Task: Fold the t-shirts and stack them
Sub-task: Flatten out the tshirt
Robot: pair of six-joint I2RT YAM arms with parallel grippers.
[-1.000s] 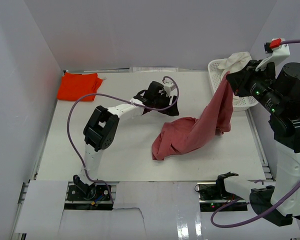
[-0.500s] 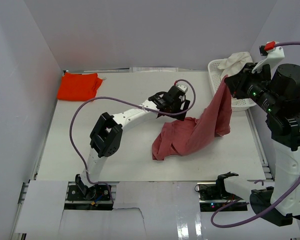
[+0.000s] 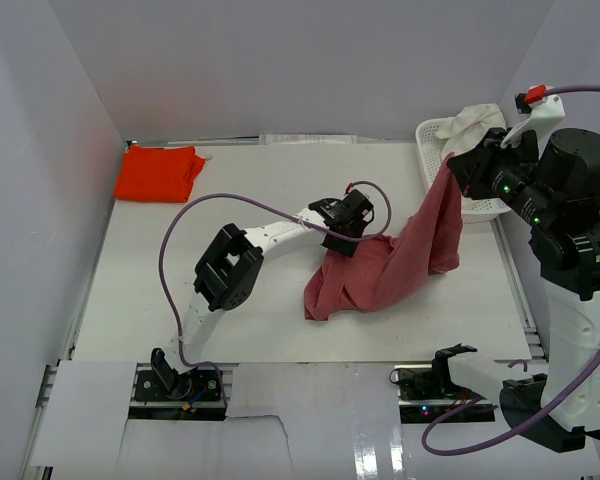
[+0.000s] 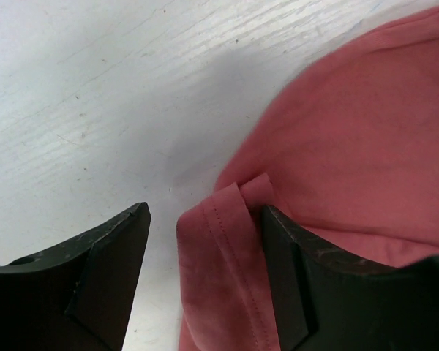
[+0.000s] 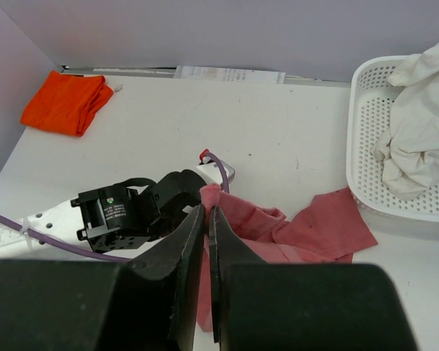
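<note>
Spreading the rose shirt (image 3: 380, 270) seemed the step in hand: it hung from the right gripper (image 5: 207, 212), jaws pinching an edge near the basket (image 3: 430, 135), down to a heap mid-table. The left gripper (image 4: 205, 241), jaws spread astride a hem (image 4: 230, 219), likely needed to close and pull the cloth flat. Which hem that was I could not tell; the heap hid the rest.

White arms (image 3: 575, 330), black joints (image 3: 228, 272), purple cables (image 3: 590, 88)

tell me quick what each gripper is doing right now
left gripper: open, fingers either side of the rose-red t-shirt hem
right gripper: shut on the rose-red t-shirt, holding one end up
</note>
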